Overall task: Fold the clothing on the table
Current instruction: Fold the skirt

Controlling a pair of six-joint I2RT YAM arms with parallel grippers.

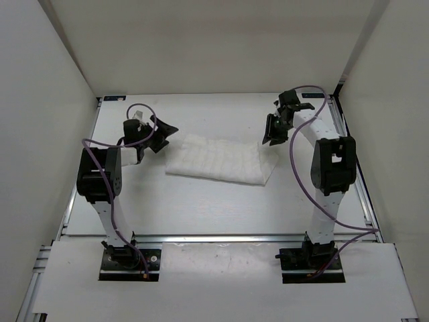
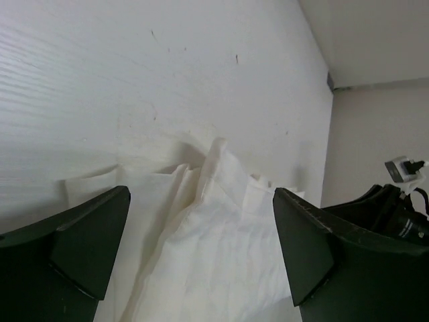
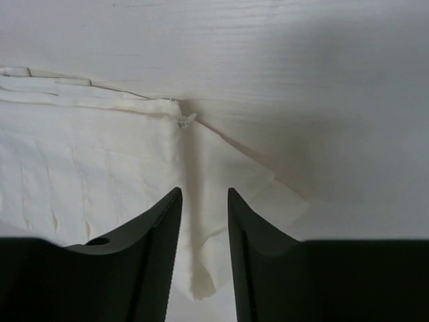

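Note:
The clothing (image 1: 221, 159) is a white creased garment lying folded into a wide strip in the middle of the table (image 1: 201, 208). My left gripper (image 1: 165, 131) hovers just off its left end, jaws spread wide with nothing between them. In the left wrist view the clothing (image 2: 221, 255) lies below and between the wide-apart fingers (image 2: 94, 248). My right gripper (image 1: 271, 131) hangs over the garment's right end. In the right wrist view its jaws (image 3: 204, 192) stand a narrow gap apart above a loose corner of the clothing (image 3: 100, 161), not pinching it.
White walls close in the table on the left, back and right. An aluminium rail (image 1: 221, 237) runs along the near edge by the arm bases. The right arm's black gripper (image 2: 395, 215) shows at the right edge of the left wrist view.

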